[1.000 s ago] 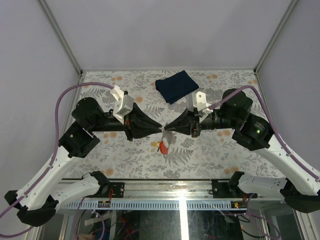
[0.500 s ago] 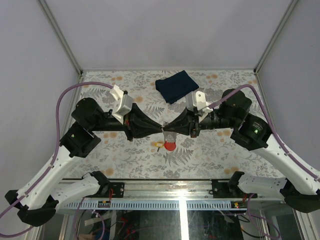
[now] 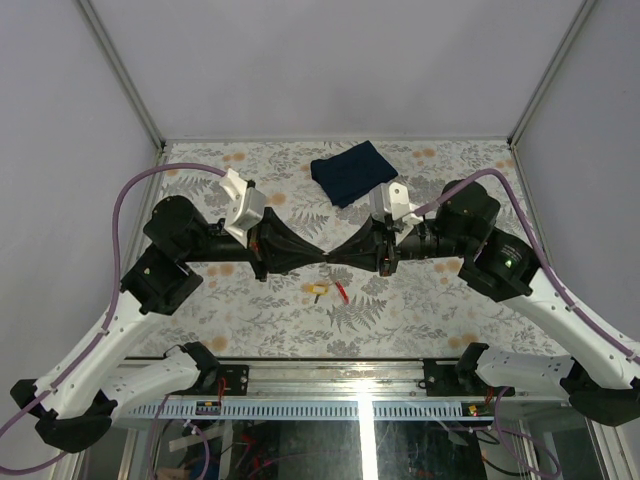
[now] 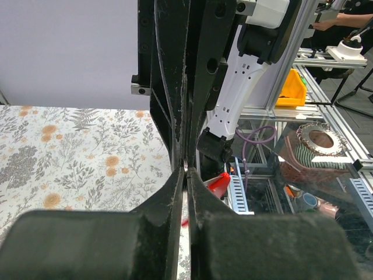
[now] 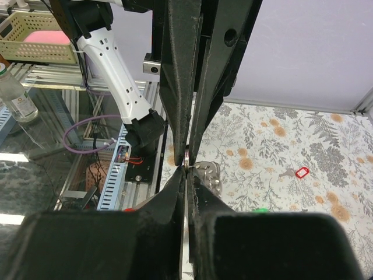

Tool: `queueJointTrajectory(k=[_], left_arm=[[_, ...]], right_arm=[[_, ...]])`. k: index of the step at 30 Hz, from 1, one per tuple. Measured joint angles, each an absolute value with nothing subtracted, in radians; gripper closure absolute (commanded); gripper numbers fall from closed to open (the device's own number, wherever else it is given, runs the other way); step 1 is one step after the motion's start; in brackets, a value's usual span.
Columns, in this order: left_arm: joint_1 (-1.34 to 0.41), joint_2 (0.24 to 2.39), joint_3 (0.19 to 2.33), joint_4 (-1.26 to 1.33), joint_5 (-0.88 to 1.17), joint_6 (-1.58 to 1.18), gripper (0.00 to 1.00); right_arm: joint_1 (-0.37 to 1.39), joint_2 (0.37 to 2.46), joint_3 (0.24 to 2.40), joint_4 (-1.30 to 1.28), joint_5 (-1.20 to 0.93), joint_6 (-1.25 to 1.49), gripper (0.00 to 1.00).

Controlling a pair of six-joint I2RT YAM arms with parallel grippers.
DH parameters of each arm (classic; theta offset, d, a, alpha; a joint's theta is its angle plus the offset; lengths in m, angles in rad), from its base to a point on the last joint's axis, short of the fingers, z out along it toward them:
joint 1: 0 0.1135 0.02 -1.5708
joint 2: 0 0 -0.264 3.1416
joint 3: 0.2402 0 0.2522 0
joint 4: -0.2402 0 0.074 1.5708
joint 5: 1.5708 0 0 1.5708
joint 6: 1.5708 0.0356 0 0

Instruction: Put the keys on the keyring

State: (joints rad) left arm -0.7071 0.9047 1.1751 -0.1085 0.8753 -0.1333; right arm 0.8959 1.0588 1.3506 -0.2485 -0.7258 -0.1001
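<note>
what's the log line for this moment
left gripper: shut | right gripper: shut on keyring | grippers: tip to tip midair | red tag: hanging below | yellow key: on table

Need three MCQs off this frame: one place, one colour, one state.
1. The dark blue cloth lies: A) at the near edge B) at the far end of the table C) under the left arm.
2. The keyring tag is: A) red B) green C) white.
3. The left gripper has its fingers: A) wide open B) shut C) out of view.
Key: 1 B, it sits by the back edge; 2 A, bright red in the top view; 3 B, the left wrist view shows them pressed together.
</note>
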Motion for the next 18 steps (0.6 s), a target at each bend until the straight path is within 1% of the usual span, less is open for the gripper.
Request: queueJointTrajectory(k=[13,18], left_arm=[[-0.707,0.942,1.216,-0.186,0.872,-0.065,1.0],[-0.707,0.944,1.217,-0.193,0.871,-0.05,1.0]], right_arm=[[0.894,1.048,1.336,-0.258,-0.696,-0.101,1.0],[0.894,1.044,1.33,-0.258,-0.691,-0.101,0.97]])
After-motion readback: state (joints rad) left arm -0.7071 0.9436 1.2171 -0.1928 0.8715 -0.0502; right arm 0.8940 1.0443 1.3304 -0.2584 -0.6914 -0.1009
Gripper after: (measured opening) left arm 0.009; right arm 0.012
